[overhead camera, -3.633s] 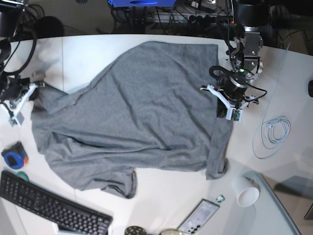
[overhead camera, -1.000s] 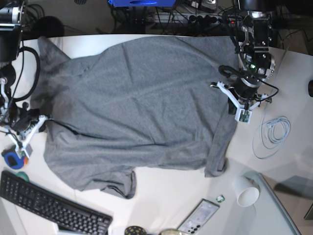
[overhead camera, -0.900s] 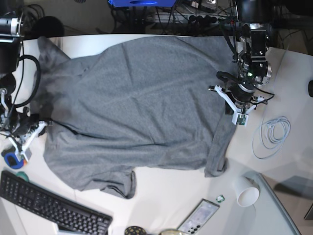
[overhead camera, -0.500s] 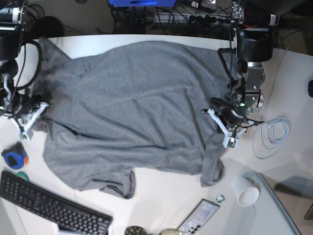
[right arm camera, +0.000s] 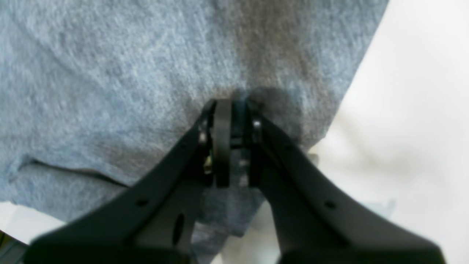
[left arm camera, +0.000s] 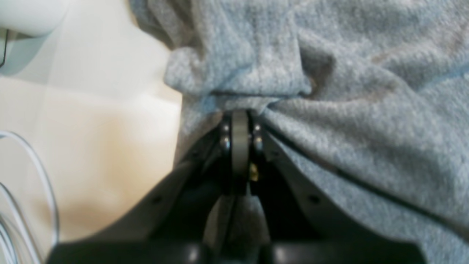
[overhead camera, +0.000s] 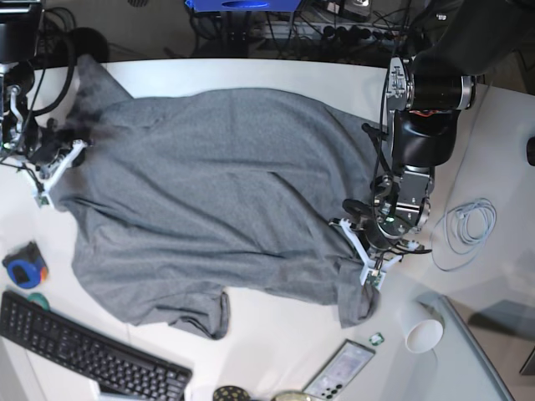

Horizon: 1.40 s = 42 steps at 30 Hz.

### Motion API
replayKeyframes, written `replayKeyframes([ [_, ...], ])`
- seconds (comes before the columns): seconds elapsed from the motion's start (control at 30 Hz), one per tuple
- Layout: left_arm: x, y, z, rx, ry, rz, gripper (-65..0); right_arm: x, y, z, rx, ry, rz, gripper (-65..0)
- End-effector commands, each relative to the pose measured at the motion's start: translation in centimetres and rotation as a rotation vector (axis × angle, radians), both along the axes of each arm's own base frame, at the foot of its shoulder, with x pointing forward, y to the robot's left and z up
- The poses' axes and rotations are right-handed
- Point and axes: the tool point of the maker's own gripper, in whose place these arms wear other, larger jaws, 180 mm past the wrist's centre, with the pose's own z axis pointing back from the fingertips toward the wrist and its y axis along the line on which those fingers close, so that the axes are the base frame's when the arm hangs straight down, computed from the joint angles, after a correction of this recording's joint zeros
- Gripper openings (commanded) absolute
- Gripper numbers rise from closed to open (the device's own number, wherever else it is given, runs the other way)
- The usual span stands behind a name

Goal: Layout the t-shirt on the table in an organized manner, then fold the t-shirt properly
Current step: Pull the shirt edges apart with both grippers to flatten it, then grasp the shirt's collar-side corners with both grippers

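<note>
The heather-grey t-shirt [overhead camera: 217, 192] lies spread over most of the white table [overhead camera: 284, 326], wrinkled, with one sleeve bunched at the front right. My left gripper [overhead camera: 361, 251] is shut on the shirt's right edge near the front. In the left wrist view the closed left gripper [left arm camera: 240, 112] pinches a gathered fold of t-shirt [left arm camera: 329, 73] beside bare table [left arm camera: 91, 128]. My right gripper [overhead camera: 57, 171] is shut on the shirt's left edge. The right wrist view shows the right gripper [right arm camera: 231, 104] clamping t-shirt [right arm camera: 110, 73] cloth just inside its border, next to the table [right arm camera: 403, 91].
A black keyboard [overhead camera: 84, 351] and a blue roll [overhead camera: 25, 269] sit at the front left. A paper cup [overhead camera: 422, 330], a phone [overhead camera: 338, 372] and a coiled white cable [overhead camera: 468, 225] lie at the front right. Cup [left arm camera: 25, 14] and cable [left arm camera: 36, 183] show beside the left gripper.
The left gripper has dragged the shirt's right edge toward the front and inward. The right gripper has carried the left edge toward the far side. Both stayed shut on the cloth.
</note>
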Motion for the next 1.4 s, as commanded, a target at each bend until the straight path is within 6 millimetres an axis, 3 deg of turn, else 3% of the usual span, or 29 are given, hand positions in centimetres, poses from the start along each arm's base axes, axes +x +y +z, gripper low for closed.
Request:
replayKeyframes([
  [0.0, 1.4, -0.5, 1.3, -0.002, -0.028, -0.006, -65.0, 1.0, -0.4, 1.2, -0.018, -0.026, 0.010, -58.8],
  [0.13, 2.3, -0.1, 3.6, 0.012, -0.096, 0.000, -65.0, 2.6, -1.1, 4.2, -0.033, -0.134, -0.015, -58.7],
  [0.2, 2.4, 1.3, 5.1, 0.014, -0.128, 0.052, -65.0, 3.7, -1.7, 6.3, -0.032, -0.212, -0.053, -58.4],
  [0.37, 1.6, 4.2, 9.1, 0.017, -0.207, 0.133, -65.0, 4.0, -2.8, 9.2, -0.054, -0.279, -0.102, -58.2],
  [0.47, -0.8, 7.3, 11.1, 0.048, -0.241, 0.217, -65.0, 2.8, -4.1, 10.3, -0.056, -0.291, -0.178, -57.3],
  [0.57, -4.8, 9.4, 12.0, 0.030, -0.266, 0.300, -65.0, 0.7, -4.7, 10.2, -0.040, -0.272, -0.183, -45.2],
  [0.63, -8.3, 11.0, 12.0, -0.033, -0.265, 0.370, -56.9, -1.0, -5.0, 9.7, -0.029, -0.251, -0.151, -33.3],
  [0.73, -13.3, 13.5, 11.1, -0.150, -0.227, 0.462, -36.4, -3.3, -6.1, 9.1, -0.018, -0.226, -0.220, -19.7],
  [0.83, -16.9, 14.7, 10.0, -0.268, -0.199, 0.518, -16.6, -4.5, -6.5, 8.6, -0.014, -0.213, -0.254, -15.0],
  [0.9, -18.7, 14.7, 8.9, -0.350, -0.171, 0.551, -8.4, -4.9, -6.1, 8.3, -0.012, -0.198, -0.243, -14.9],
  [1.1, -20.7, 14.5, 5.9, -0.447, -0.103, 0.622, -7.1, -4.8, -5.4, 8.0, -0.003, -0.191, -0.225, -14.9],
  [1.23, -20.1, 11.5, 4.5, -0.520, -0.065, 0.516, -7.1, -4.8, -5.4, 8.0, -0.003, -0.191, -0.225, -14.9],
  [1.37, -20.2, 10.0, 3.1, -0.547, -0.024, 0.491, -7.1, -4.9, -5.4, 8.0, -0.003, -0.189, -0.225, -14.9],
])
